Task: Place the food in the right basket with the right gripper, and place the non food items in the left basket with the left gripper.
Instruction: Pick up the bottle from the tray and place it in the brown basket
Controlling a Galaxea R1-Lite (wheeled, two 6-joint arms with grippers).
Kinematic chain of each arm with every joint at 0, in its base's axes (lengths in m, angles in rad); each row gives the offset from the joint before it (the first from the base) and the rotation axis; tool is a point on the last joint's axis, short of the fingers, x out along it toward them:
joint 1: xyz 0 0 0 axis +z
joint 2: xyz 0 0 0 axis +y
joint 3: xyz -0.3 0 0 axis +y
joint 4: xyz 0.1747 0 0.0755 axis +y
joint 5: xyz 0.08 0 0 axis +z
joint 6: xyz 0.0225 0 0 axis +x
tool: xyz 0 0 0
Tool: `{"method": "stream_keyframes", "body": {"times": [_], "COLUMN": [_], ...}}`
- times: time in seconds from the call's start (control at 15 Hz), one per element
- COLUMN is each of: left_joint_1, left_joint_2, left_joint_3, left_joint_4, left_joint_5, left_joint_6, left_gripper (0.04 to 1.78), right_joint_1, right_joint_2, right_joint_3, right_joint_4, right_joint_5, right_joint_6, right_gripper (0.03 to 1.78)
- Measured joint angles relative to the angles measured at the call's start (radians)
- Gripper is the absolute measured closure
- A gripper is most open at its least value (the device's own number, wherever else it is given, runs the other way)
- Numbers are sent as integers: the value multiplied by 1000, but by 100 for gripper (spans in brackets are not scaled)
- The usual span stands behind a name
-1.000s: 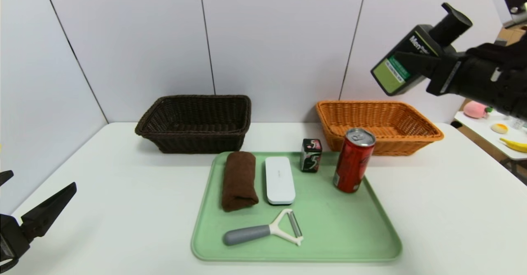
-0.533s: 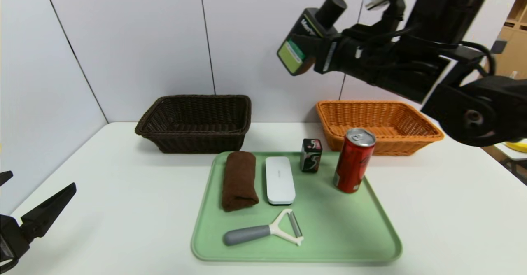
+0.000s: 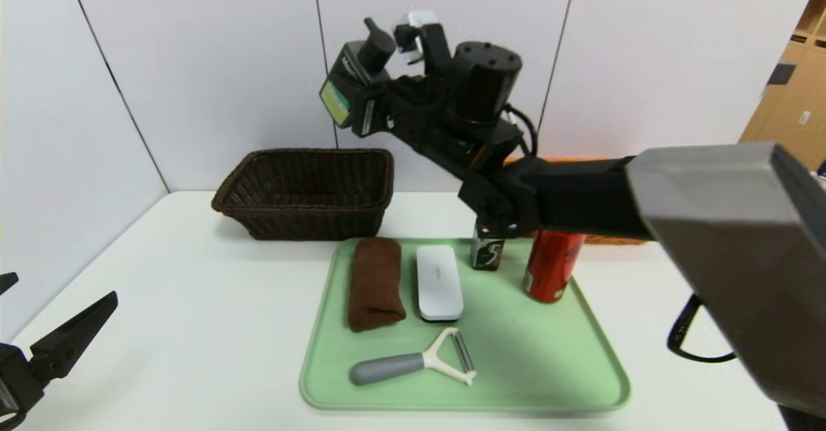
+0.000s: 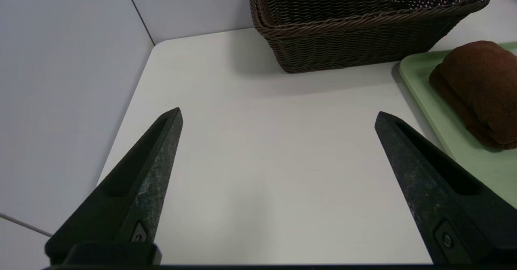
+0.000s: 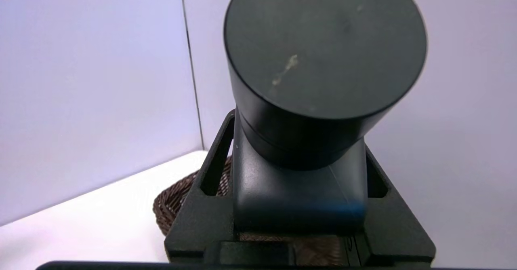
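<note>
The right arm [image 3: 645,199] reaches in from the lower right and stretches across the middle of the scene, its forearm rising toward the upper left. Its wrist is raised high, well above the counter [image 3: 161,276]. The right hand [image 3: 358,99] is up at the end of that reach with both fingers [image 5: 214,173] pressed against the sides of a dark bottle [image 3: 348,82], which it holds tilted in the air. The left arm sits low at the left edge. Its left hand [image 4: 278,120] hangs some way above the counter, the two pointed fingers [image 4: 149,157] spread wide apart with nothing between them.
</note>
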Motion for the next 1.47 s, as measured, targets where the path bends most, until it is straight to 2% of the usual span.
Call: {"method": "stream_keyframes", "body": {"times": [0.13, 0.33, 0.47, 0.67, 0.8, 1.0, 1.27, 1.47], "left_joint_1": [0, -1, -1, -2, -1, -1, -1, -1], "left_joint_2": [0, -1, -1, -2, -3, -5, -8, -12], "left_joint_3": [-4, -3, 0, 5, 9, 10, 5, 5], "left_joint_4": [0, 0, 1, 1, 0, 0, -2, -1], "left_joint_5": [-2, -3, -5, -5, -4, -3, -3, -3], "left_joint_6": [2, 2, 3, 2, 2, 3, 3, 3], "left_gripper": [13, 13, 13, 13, 13, 13, 13, 13], "right_joint_1": [27, 24, 17, -1, -8, -7, -9, -8], "right_joint_2": [79, 149, 177, 204, 215, 217, 217, 219], "right_joint_3": [-29, -39, -40, -41, -41, -43, -45, -45], "right_joint_4": [5, 16, 19, 11, 9, 18, -35, -69], "right_joint_5": [-20, -31, -68, -120, -165, -177, -174, -172], "right_joint_6": [-7, -32, -39, -110, -126, -131, -158, -162], "right_gripper": [118, 118, 118, 118, 118, 118, 78, 56]}}
